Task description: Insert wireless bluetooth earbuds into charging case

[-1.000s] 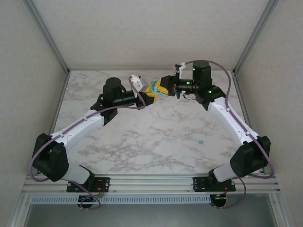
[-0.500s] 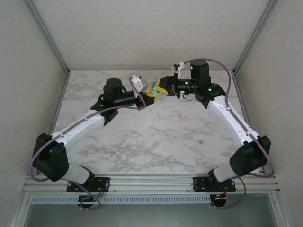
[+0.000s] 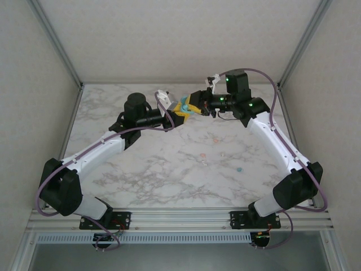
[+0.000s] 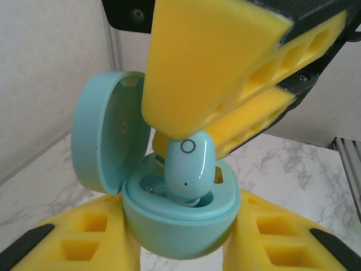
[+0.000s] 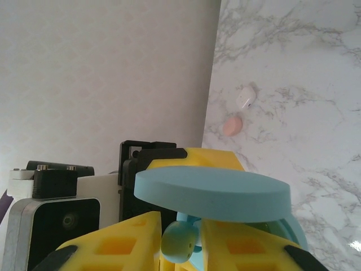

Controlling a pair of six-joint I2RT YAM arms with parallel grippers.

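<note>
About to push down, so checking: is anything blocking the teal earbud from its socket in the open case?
Nothing visible does. The lid is swung aside, and the teal earbud, held by the right pincer, has its lower end inside a well of the charging case.

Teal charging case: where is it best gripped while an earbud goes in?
The case's rounded lower bowl, pinched on two opposite sides under the rim, as the left gripper does. The lid stands open to one side, so the sockets are left uncovered for the teal earbud in the right gripper.
</note>
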